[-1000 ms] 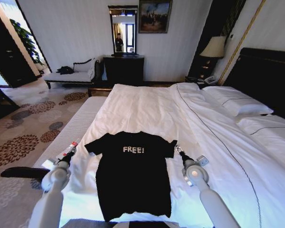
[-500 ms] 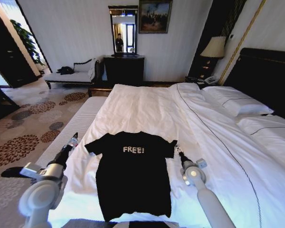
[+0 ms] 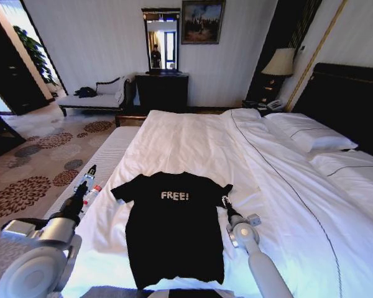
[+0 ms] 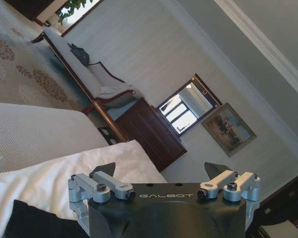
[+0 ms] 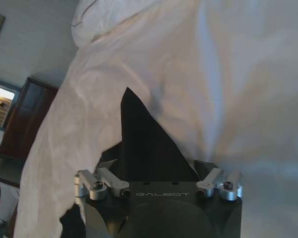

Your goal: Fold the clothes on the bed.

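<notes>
The clothes are one black T-shirt [image 3: 176,226] with white "FREE!" lettering, spread flat and face up on the near part of the bed [image 3: 193,139]. My left gripper [image 3: 91,170] hangs at the bed's left edge, left of the shirt's left sleeve and clear of it. In the left wrist view it [image 4: 161,169] stands open with nothing between its fingers, and a corner of black cloth [image 4: 32,223] lies beside it. My right gripper [image 3: 224,200] is at the shirt's right sleeve tip. Its wrist view shows it [image 5: 156,166] open, with the sleeve [image 5: 141,139] lying between the jaws.
A small white tube with a red cap [image 3: 92,193] lies on the bed edge under my left arm. Pillows [image 3: 311,133] and the dark headboard [image 3: 354,99] are at the right. A bench [image 3: 90,99], a dark dresser [image 3: 161,92] and patterned carpet [image 3: 31,174] lie beyond.
My left arm swung out to the left and its gripper rose well above the bed edge. My right gripper shifted left, up to the right sleeve. The shirt has not moved.
</notes>
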You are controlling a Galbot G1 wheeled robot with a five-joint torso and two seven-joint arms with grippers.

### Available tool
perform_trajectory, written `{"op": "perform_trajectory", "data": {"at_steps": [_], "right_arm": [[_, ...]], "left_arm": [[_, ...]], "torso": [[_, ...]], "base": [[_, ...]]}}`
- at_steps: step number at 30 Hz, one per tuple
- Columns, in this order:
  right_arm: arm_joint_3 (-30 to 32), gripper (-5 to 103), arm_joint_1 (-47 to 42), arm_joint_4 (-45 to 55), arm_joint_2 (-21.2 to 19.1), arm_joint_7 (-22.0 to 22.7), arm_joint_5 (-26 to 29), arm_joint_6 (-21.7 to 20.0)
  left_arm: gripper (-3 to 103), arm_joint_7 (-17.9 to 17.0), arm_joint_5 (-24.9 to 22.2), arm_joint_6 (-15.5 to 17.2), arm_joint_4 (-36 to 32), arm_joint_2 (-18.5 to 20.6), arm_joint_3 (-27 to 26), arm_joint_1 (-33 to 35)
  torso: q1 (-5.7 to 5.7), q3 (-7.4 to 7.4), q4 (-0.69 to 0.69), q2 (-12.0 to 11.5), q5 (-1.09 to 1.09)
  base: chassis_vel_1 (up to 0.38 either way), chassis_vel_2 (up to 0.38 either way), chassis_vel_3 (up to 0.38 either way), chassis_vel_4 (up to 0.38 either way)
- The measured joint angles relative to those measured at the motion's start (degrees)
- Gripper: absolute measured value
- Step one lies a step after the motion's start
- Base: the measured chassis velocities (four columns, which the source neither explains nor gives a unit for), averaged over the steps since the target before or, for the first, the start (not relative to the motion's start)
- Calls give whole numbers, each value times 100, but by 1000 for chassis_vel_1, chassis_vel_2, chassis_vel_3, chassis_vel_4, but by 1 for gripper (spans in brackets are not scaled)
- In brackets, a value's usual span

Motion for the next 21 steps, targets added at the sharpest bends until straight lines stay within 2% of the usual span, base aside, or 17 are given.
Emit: {"op": "perform_trajectory", "data": {"at_steps": [1,4,5,8,9,11,13,17,19,21], "right_arm": [[0,89,0,0,0,0,0,0],[36,73,50,-81,29,-27,58,67],[36,73,50,-81,29,-27,58,67],[49,57,-66,52,48,-26,109,76],[49,57,-66,52,48,-26,109,76],[54,46,-102,93,61,-27,112,76],[58,46,-107,97,66,-28,112,76],[66,24,-130,123,108,-43,57,102],[66,24,-133,128,112,-43,38,115],[69,13,-165,174,117,-43,-39,168]], "left_arm": [[100,0,0,0,0,0,0,0],[100,-9,100,13,2,-54,90,-19],[100,-9,100,13,2,-54,90,-19],[100,-24,135,21,15,-52,124,-73],[100,-24,135,21,15,-52,124,-73],[100,-35,138,23,24,-32,126,-95],[100,-37,138,23,26,-28,126,-103],[100,-58,106,20,36,-38,104,-141],[100,-59,106,19,37,-39,103,-141],[100,-63,98,12,41,-38,92,-150]], "torso": [[0,0,0,0,0],[2,1,0,0,0],[2,1,0,0,0],[2,1,-1,0,0],[2,1,-1,0,0],[1,0,-1,0,0],[1,0,-1,0,0],[2,0,-1,-1,0],[2,0,-1,-1,0],[1,0,0,0,0]], "base": [[0,0,0,0],[0,0,0,0],[0,0,0,0],[0,0,0,0],[0,0,0,0],[0,0,0,0],[0,0,0,0],[0,0,0,0],[0,0,0,0],[0,0,0,0]]}}
